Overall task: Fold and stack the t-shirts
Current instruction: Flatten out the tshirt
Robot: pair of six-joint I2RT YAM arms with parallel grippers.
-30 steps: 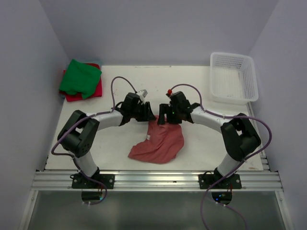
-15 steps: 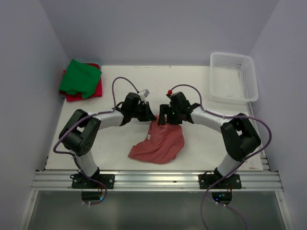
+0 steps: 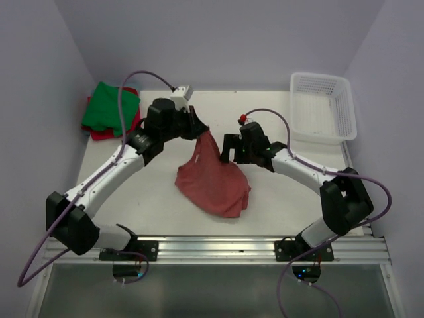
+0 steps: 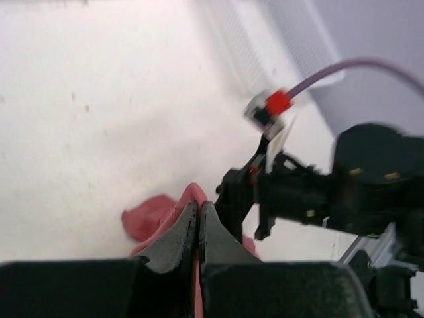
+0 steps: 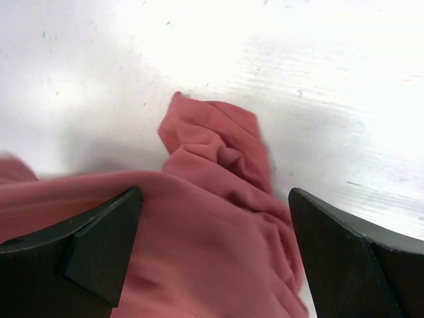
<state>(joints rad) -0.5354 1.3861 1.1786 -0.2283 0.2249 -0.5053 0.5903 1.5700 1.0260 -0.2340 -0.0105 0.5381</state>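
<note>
- left gripper: fingers pressed together on a pinch of the brick-red t-shirt. Pink-red cloth shows in the thin slit between the two fingers in the left wrist view.
- brick-red t-shirt: hangs tent-shaped from that pinch, with the peak up off the table. The lower part lies spread and crumpled on the table at centre, between the two arms.
- right gripper: fingers wide apart, holding nothing. In the top view it sits just beside the right side of the hanging cloth, lower than the left gripper. In the right wrist view, folds of the shirt fill the space under and between the fingers. Cannot tell whether either finger touches the cloth.
- green t-shirt: a loose bundle at the far left corner of the table, lying on top of the red-pink t-shirt. Edges of the red-pink t-shirt show along its near and right sides.
- basket: white mesh, at the far right corner, well apart from all three shirts.
</note>
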